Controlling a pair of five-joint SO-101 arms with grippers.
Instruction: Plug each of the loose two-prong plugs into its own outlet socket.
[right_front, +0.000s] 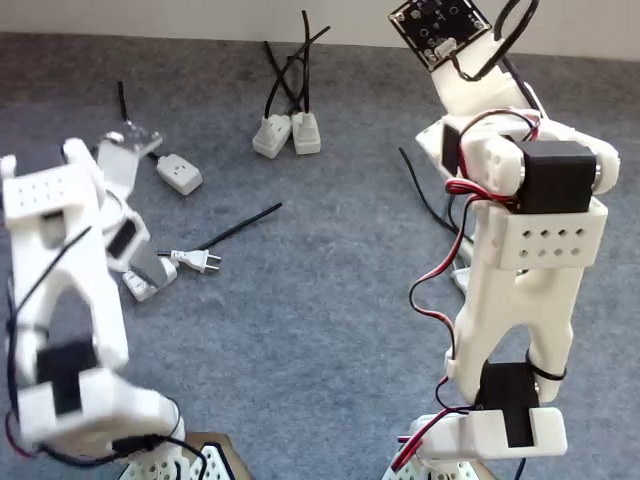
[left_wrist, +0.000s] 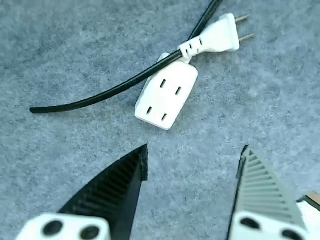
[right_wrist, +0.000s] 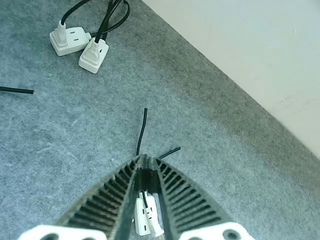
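Note:
A loose white two-prong plug (left_wrist: 215, 37) on a black cord lies across the end of a white outlet socket (left_wrist: 167, 95), its prongs free. My left gripper (left_wrist: 195, 150) hovers open just short of that socket, nothing between its fingers. From above, the plug (right_front: 195, 260) lies right of the left gripper (right_front: 135, 255), which covers part of the socket (right_front: 140, 287). My right gripper (right_wrist: 145, 159) is shut, tips together, on nothing. A white slotted piece (right_wrist: 143, 215) shows in the gap under its fingers.
Another free socket (right_front: 178, 174) lies at the back left. Two sockets with plugs in them (right_front: 288, 133) sit at the back centre, cords crossing. Black cord ends (right_wrist: 141, 130) stick out past the right fingertips. A pale wall (right_wrist: 260, 60) borders the grey carpet.

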